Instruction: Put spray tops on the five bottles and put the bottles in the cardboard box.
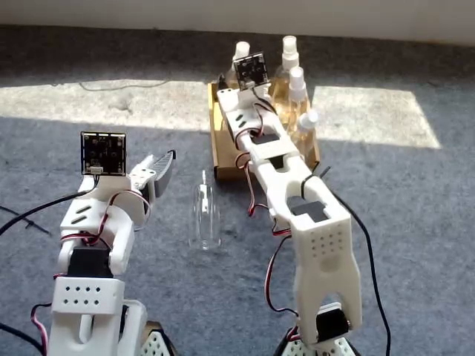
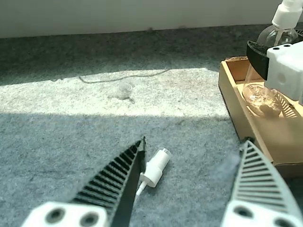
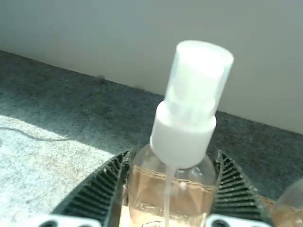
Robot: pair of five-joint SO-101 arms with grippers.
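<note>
Cardboard box point(image 1: 215, 141): your right gripper point(image 3: 173, 156) clamps a capped bottle point(image 3: 187, 137) inside it. Your left gripper point(image 2: 194, 141) gapes wide beside a loose spray top point(image 2: 155, 170).

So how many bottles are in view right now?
5. One topped bottle is gripped by the right gripper at the cardboard box; three more topped bottles stand along its right side; one topless bottle is on the carpet between the arms. The arm may hide others.
</note>
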